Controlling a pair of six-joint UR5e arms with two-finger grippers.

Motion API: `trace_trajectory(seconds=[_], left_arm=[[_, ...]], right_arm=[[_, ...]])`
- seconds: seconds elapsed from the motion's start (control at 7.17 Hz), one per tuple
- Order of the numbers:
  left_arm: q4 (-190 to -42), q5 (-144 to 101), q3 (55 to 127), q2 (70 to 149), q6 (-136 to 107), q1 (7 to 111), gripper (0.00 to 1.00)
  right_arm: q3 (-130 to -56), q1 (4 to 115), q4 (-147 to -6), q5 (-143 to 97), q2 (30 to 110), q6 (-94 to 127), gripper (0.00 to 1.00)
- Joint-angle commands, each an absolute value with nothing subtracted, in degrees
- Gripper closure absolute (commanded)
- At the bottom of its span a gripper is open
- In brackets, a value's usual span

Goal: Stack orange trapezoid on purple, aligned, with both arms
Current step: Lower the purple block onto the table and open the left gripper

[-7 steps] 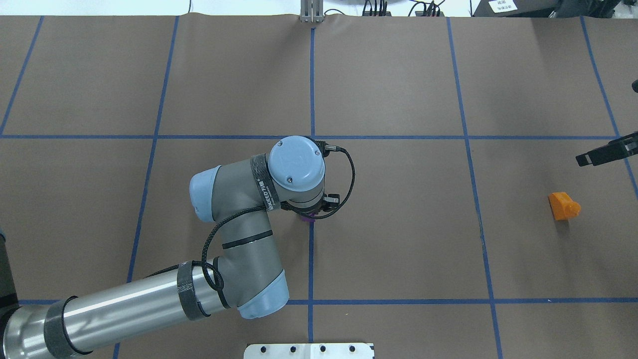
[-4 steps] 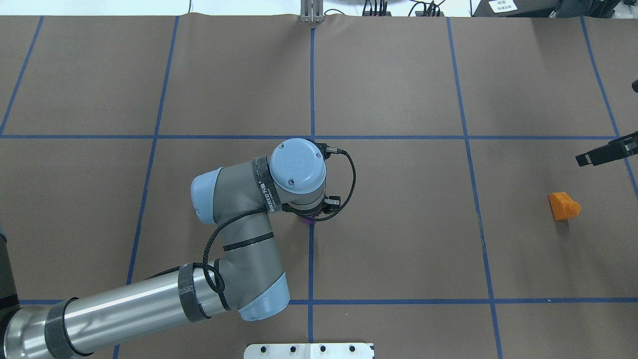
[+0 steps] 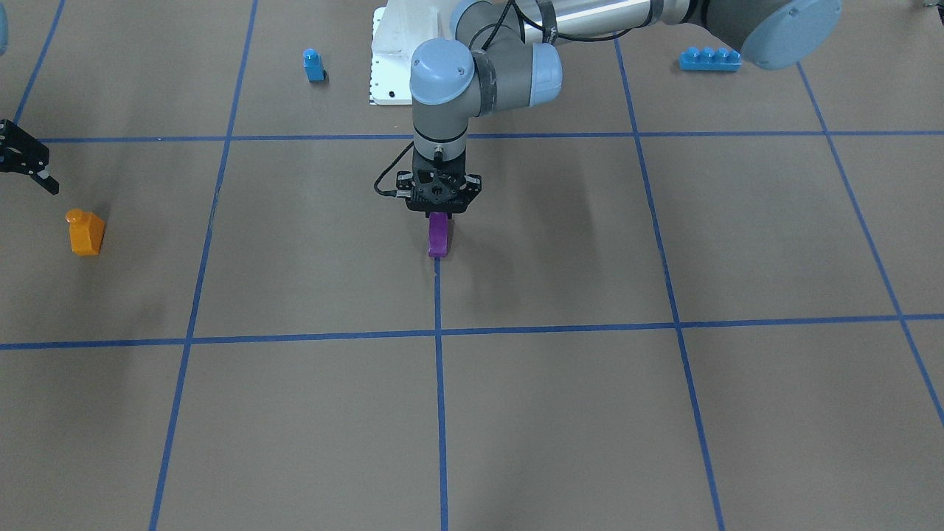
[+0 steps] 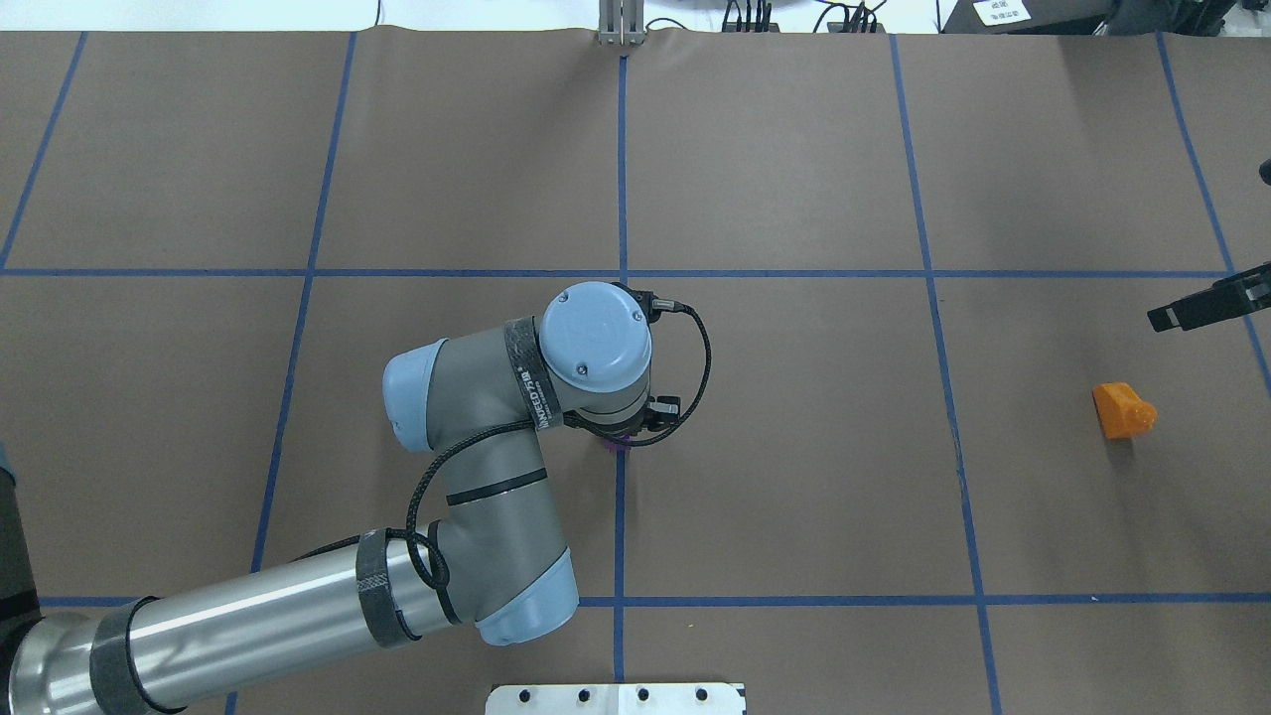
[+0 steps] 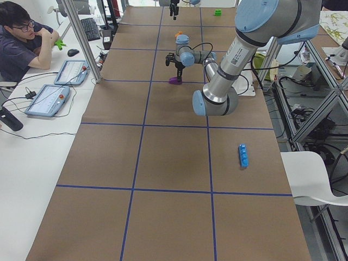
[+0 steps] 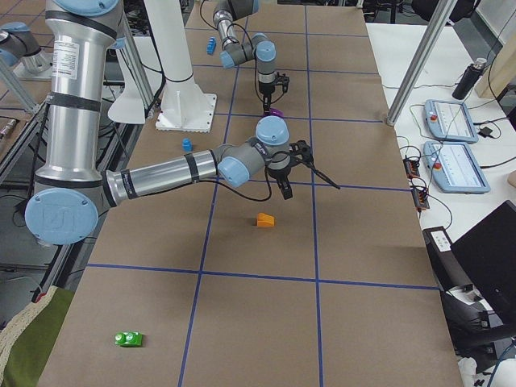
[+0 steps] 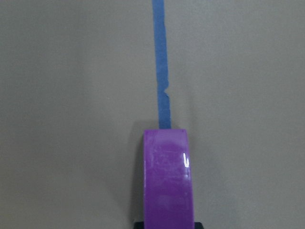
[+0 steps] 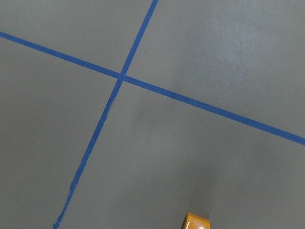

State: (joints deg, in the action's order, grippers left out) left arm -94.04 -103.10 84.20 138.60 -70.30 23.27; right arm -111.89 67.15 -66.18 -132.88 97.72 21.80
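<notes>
At the middle of the table (image 3: 560, 413), right at the end of a blue tape line (image 3: 440, 383): the purple block (image 3: 439, 237), clamped in the left gripper (image 3: 439, 215), with the left arm (image 4: 298, 606) reaching in and the wrist pointing straight down. Closed on two opposite sides of the block, with a bit of black fingertip (image 7: 198, 225) just visible at each side in the left wrist view. Block held lying flat, underside at the table or just above it; not possible to tell which.

Far over on the robot's right side of the table, alone on the brown paper: the orange trapezoid (image 4: 1122, 410), lying with the stud turned toward the robot's right, well apart from the purple block. Near it, not touching it, up above the table: the right gripper (image 3: 29, 164), jaws spread, with nothing between them. Only a corner of the orange trapezoid at the bottom edge of the right wrist view.

Close to the robot's base: a small blue block (image 3: 314, 65) and a long blue brick (image 3: 709, 59), both well away from either gripper.
</notes>
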Motion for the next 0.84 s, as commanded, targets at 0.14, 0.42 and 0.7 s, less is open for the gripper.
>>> trace_trajectory(seconds=[0.14, 0.42, 0.7], left_arm=[[-94.0, -103.1, 84.5, 138.6, -70.1, 23.2, 0.0], [-93.4, -103.3, 88.0, 138.0, -69.4, 25.3, 0.0], [-87.7, -103.5, 99.9, 130.8, -57.9, 28.0, 0.0]], right_arm=[[-111.9, 67.1, -66.2, -132.8, 97.7, 21.8, 0.0], [-112.0, 67.1, -66.1, -132.8, 98.1, 26.8, 0.0], [-112.1, 67.0, -64.6, -132.3, 101.8, 29.4, 0.02]])
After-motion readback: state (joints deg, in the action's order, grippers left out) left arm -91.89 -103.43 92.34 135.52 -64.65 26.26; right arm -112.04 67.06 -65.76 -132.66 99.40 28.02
